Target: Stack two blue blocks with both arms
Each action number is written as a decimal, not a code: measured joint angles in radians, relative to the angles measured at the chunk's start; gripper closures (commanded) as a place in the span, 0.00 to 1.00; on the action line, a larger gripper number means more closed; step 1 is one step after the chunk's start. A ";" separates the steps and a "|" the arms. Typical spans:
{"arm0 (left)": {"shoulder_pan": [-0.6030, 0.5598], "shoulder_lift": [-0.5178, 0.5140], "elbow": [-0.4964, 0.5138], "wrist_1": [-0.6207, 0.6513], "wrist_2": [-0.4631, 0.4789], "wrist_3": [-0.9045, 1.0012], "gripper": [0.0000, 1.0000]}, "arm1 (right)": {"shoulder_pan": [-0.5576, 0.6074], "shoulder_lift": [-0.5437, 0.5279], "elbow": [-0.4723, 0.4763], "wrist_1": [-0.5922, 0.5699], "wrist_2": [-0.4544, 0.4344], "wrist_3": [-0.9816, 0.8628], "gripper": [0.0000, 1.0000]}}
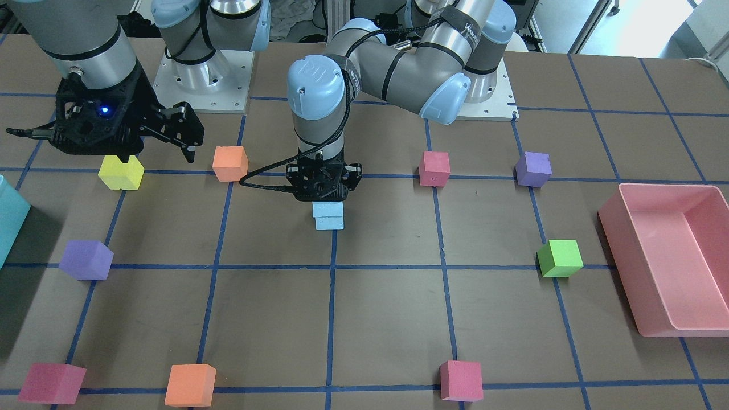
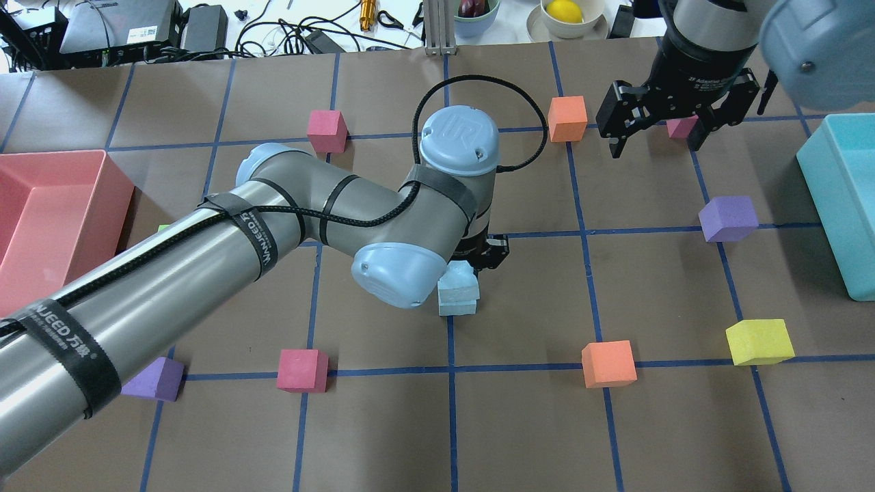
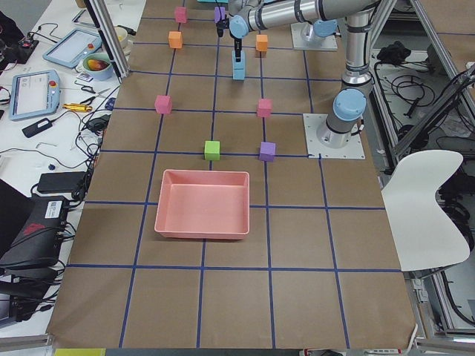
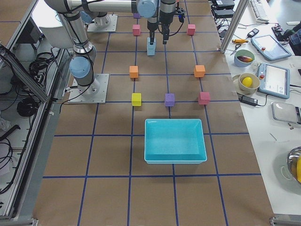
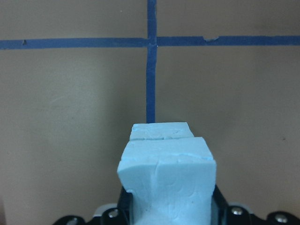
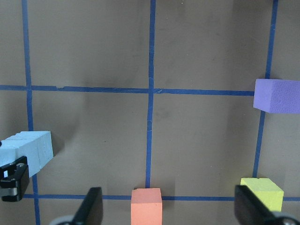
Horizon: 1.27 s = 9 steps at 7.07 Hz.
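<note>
The upper block [image 1: 327, 208] is set on the lower block [image 1: 330, 222] and clamped by the left gripper [image 1: 325, 199], so only release is judged outstanding; the right gripper [image 2: 656, 142] is held open and empty.

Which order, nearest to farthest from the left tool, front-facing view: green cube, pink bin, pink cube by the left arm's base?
From the left tool, shut on the upper blue block:
1. Pink cube, view's right, row nearest the robot.
2. Green cube, farther right, nearer the camera.
3. Pink bin, at the view's right edge.
</note>
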 measured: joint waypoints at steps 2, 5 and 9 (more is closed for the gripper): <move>0.001 -0.002 0.000 0.000 0.000 0.000 0.91 | 0.000 0.000 0.000 0.000 0.000 0.000 0.00; 0.001 -0.007 -0.001 -0.001 0.000 -0.001 0.47 | 0.000 0.000 0.001 0.000 0.000 0.000 0.00; 0.000 -0.006 -0.001 -0.002 0.026 -0.011 0.00 | 0.000 0.001 0.001 0.000 0.000 0.000 0.00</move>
